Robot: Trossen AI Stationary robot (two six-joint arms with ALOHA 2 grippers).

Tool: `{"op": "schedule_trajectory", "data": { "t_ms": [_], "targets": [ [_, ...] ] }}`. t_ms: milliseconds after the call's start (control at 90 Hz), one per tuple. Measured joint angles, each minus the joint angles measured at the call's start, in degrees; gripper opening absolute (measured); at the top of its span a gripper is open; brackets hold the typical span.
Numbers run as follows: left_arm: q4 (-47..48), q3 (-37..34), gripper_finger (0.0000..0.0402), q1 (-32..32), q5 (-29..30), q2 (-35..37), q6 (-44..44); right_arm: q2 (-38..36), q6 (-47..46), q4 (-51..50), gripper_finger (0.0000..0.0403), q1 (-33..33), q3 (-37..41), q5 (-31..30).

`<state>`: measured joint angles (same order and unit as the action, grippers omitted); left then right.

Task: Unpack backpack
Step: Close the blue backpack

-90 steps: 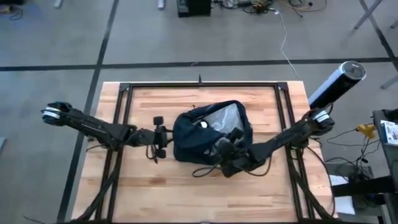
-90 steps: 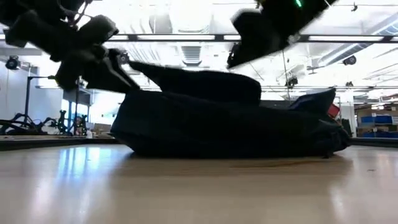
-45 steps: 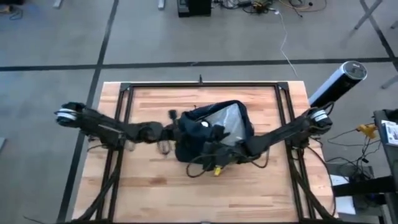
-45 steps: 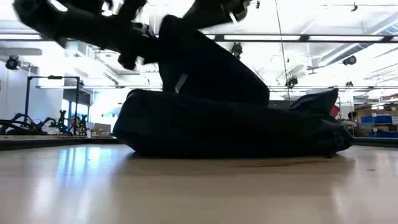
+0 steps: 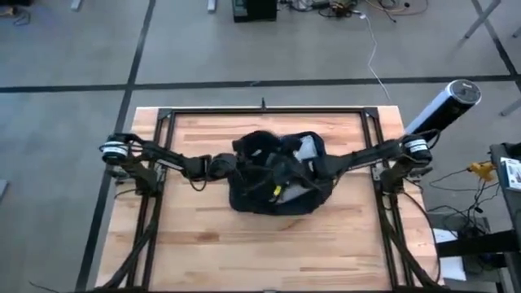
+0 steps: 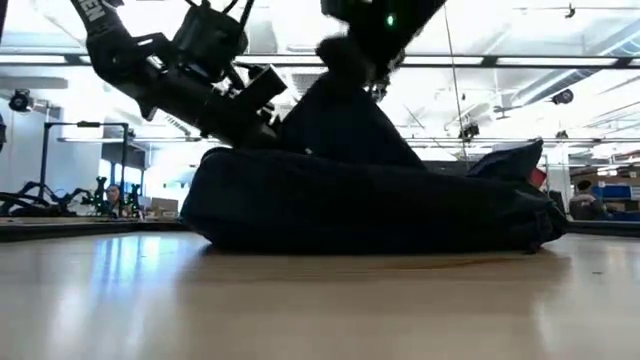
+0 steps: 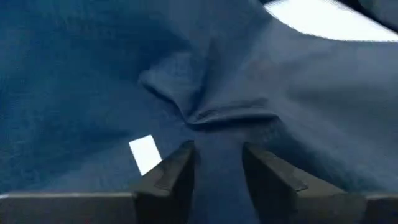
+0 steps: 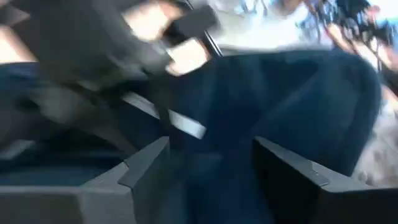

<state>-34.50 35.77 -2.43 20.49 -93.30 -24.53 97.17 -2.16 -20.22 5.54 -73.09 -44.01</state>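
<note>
The dark navy backpack [image 5: 286,194] lies by its broad underside on the middle of the wooden table, a strip of silvery lining [image 5: 308,148] showing at its far right. My left gripper [image 5: 230,167] is at the bag's left side, shut on its cloth beside a small white label [image 7: 144,154]. My right gripper [image 5: 269,163] reaches in from the right over the bag's top. In the low view a peak of navy cloth [image 6: 345,115] rises to it. What is inside the bag is hidden. My left gripper pinches a fold of the backpack's outer cloth [image 7: 211,134] between its two fingers, coming in from the table's left, slanting down. The cloth puckers just beyond the fingertips. The bag stays on the table. My right gripper has navy cloth of the backpack's top [image 8: 211,146] between its fingers, reaching in from the table's right, slanting down. That cloth is drawn up into a peak [image 6: 340,80] below it, while the bag's body stays on the table. Blur hides one layer or several.
A black frame [image 5: 163,138] runs round the tabletop. A black and silver cylinder [image 5: 440,110] stands off the far right corner. Bare wood [image 5: 269,252] lies between the bag and the near edge. A person [image 6: 580,195] shows in the room beyond.
My left gripper has gone toward the table's right, from clear of the backpack onto its left side. My right gripper has gone from the bag's near side toward the far edge, over its top. The bag's upper cloth has risen from a low flap into a tall peak; its body has stayed put.
</note>
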Motion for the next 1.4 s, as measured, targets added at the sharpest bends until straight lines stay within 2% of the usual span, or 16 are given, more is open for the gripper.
{"op": "schedule_trajectory", "data": {
  "t_ms": [144, 256, 378, 511, 578, 678, 756, 867, 956, 1144, 1322, 1400],
  "targets": [
    [6.65, -2.29, 0.0120, 1.38, -0.13, 4.74, 1.64, -1.26, 0.24, -4.53, 0.0187, -3.27, 0.08, 6.75],
    [12.55, -5.76, 0.0120, 2.11, -0.12, 10.19, 3.59, -1.57, -1.41, -7.88, 0.0180, -5.33, 0.48, 7.17],
    [13.26, -10.52, 0.0121, 2.53, -0.46, 15.78, 6.28, -0.89, -5.61, -15.78, 0.0174, -7.46, 1.73, 8.43],
    [12.69, -15.02, 0.0119, 2.80, -1.91, 21.38, 8.13, -0.06, -7.82, -17.49, 0.0168, -8.57, 4.50, 17.35],
    [13.14, -17.22, 0.0120, 3.21, -2.08, 24.52, 9.42, 0.55, -7.52, -15.32, 0.0168, -8.59, 5.16, 20.19],
    [13.31, -19.34, 0.0122, 3.82, -2.19, 28.61, 10.49, 0.07, -7.81, -15.82, 0.0170, -8.29, 6.30, 20.53],
    [13.53, -20.75, 0.0125, 4.32, -2.64, 31.78, 10.64, -0.22, -8.32, -11.28, 0.0174, -8.22, 6.74, 21.92],
    [13.21, -21.81, 0.0126, 4.82, -4.52, 35.87, 10.59, -0.01, -7.86, -7.47, 0.0183, -9.62, 7.65, 31.26],
    [11.63, -21.70, 0.0123, 5.05, -8.22, 37.07, 10.01, -0.25, -7.52, -3.02, 0.0194, -11.94, 8.14, 37.25],
    [14.60, -21.58, 0.0120, 6.00, -10.73, 41.10, 10.04, -1.20, -4.61, 0.09, 0.0232, -16.90, 8.12, 38.60],
    [18.59, -21.58, 0.0121, 6.48, -10.78, 44.15, 10.67, -1.36, -4.10, 2.98, 0.0267, -20.64, 8.03, 45.44],
    [20.05, -21.82, 0.0119, 6.46, -10.60, 45.20, 11.02, -1.06, -4.02, 4.52, 0.0277, -21.19, 7.90, 46.00]
  ]
}}
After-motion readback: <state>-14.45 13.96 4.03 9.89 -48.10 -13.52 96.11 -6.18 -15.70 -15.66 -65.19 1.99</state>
